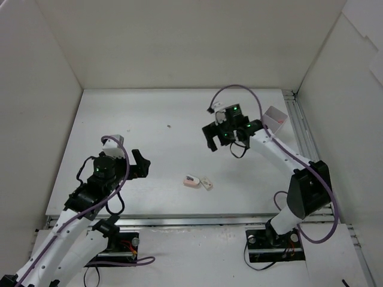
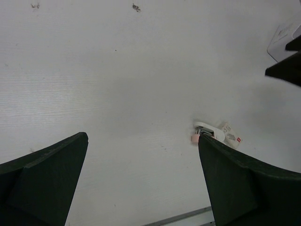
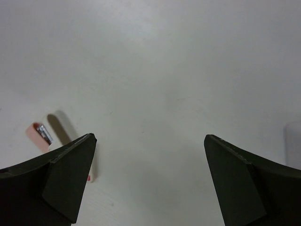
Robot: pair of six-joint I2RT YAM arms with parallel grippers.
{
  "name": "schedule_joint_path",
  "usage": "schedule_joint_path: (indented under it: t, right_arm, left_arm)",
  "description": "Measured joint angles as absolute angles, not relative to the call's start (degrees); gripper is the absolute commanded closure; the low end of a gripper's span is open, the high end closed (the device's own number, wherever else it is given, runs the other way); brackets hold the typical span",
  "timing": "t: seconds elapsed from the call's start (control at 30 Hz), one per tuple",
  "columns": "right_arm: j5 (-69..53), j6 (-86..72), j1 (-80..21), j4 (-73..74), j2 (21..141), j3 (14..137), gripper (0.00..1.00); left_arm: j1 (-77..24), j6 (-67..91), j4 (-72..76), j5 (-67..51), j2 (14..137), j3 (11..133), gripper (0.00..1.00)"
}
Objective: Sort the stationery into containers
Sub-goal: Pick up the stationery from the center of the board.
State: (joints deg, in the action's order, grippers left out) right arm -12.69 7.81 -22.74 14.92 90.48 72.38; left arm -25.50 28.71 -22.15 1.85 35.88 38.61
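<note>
Status | white-pink eraser (image 1: pixel 191 180): cream eraser (image 1: pixel 206 183) just right of it | container (image 1: pixel 275 119): well apart, far right of that eraser | left gripper (image 1: pixel 142 164): spread, empty, left of it | right gripper (image 1: pixel 218 142): spread, empty, beyond it

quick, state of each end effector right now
left end effector: open, holding nothing
right end effector: open, holding nothing

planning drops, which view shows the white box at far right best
Top external: the white box shows in part behind the right arm. Left wrist catches one corner behind the right claw; right wrist gives at most a pale blur at its edge.
</note>
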Motion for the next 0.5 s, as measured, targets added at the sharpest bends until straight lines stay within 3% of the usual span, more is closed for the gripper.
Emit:
schedule_joint_path:
  t: [0.13, 0.5]
  right_arm:
    - [-8.0, 3.6, -32.6, 15.8, 90.4, 65.6, 0.02]
    - [-2.6, -6.0, -43.1, 18.9, 90.8, 54.4, 0.02]
  left_arm:
    - [-25.5, 28.5, -22.4, 1.5, 34.9, 38.5, 0.00]
    - [-25.5, 28.5, -22.7, -0.2, 34.1, 36.1, 0.00]
